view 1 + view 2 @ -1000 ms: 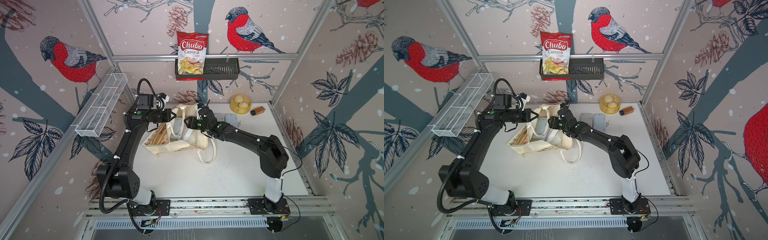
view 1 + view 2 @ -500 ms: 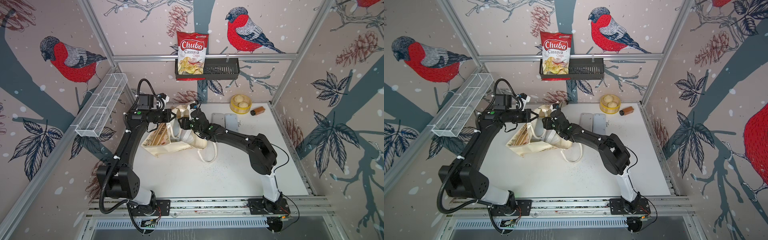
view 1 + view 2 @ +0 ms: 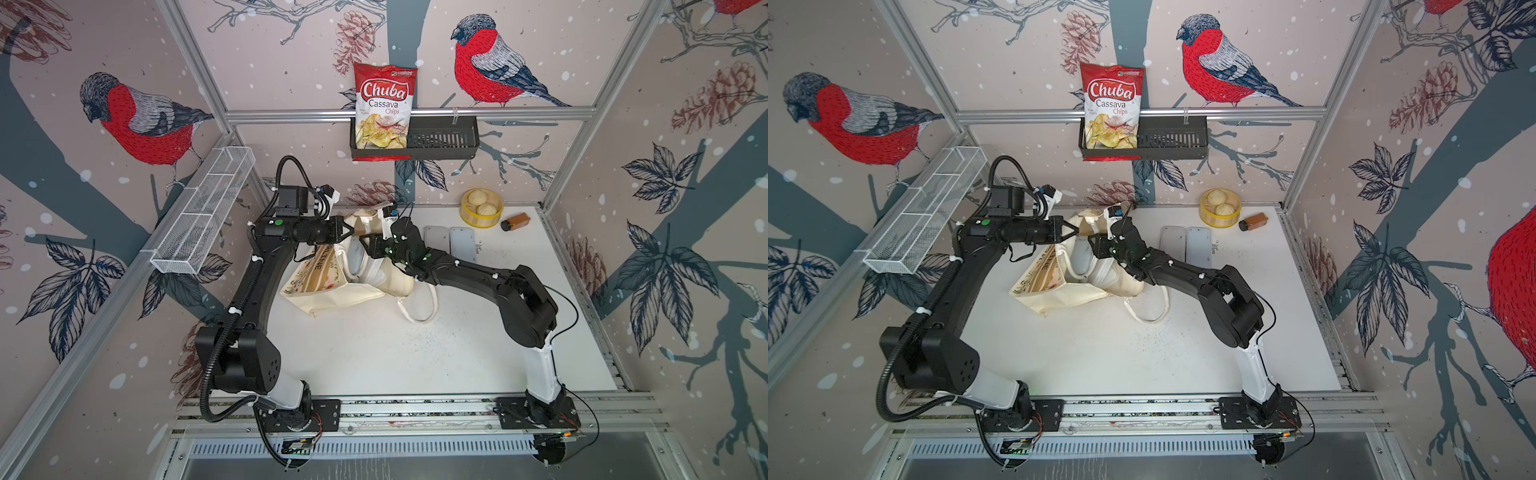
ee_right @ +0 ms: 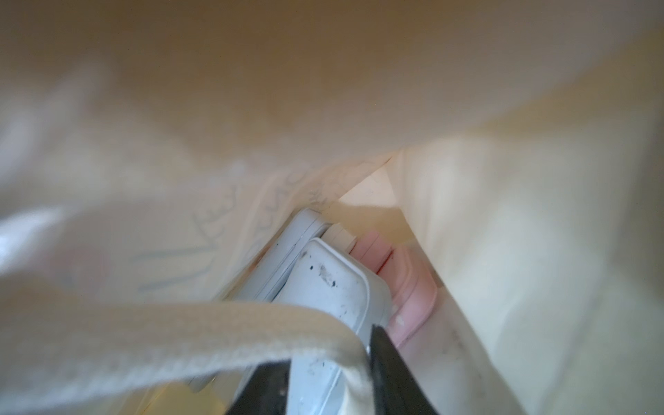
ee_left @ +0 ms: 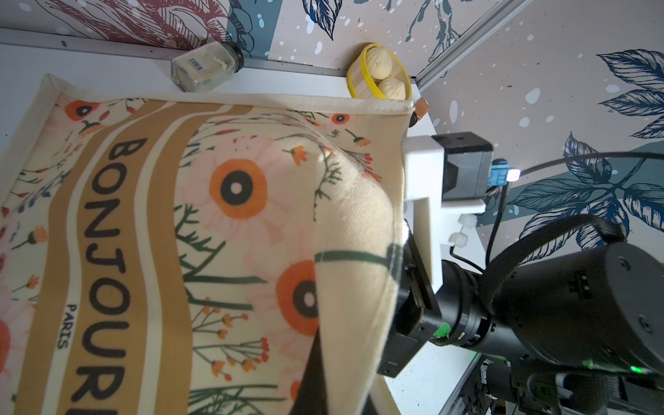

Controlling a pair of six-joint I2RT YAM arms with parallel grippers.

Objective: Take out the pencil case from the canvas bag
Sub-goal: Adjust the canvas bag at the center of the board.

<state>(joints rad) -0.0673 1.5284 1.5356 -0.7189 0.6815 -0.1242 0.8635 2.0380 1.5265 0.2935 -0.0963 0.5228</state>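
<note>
1. Bag: canvas bag (image 3: 332,291) lies slumped on the table (image 3: 374,357), mouth turned toward the R arm. One loop handle (image 3: 419,309) trails loose on the tabletop.
2. L gripper (image 3: 347,232) is clenched on the bag's upper rim and holds it raised off the table. Prob. this is so the mouth stands open like a tent, not collapsed flat. In the left wrist view the printed cloth w/ its lettered band (image 5: 107,251) drapes right over the gripper.
3. R gripper (image 4: 323,373) is reached into the mouth. In both top views its body shows at the opening; the tips are in sight, parted.
4. Pencil case (image 4: 334,287) is a scuffed white-grey hard case, wholly inside the bag, against a side wall. A pink item (image 4: 409,287) lies just beside it.
5. Black fingers (image 4: 391,366) sit at the case's near end. Whether they're clamped on the case, and how firmly, can't tell.
6. The other handle strap (image 4: 179,334) crosses in front of the case, next to a finger. Can't tell if it'll be pinched in w/ the case.
7. Judgement: can't tell if the grasp is made; extraction not yet begun.
8. Next move calls for making sure of the grip on the case, then a straight pull back out through the mouth w/ the rim held up.
9. Risks: the strap snags, the cloth drags along, or the pink item rides out too.
</note>
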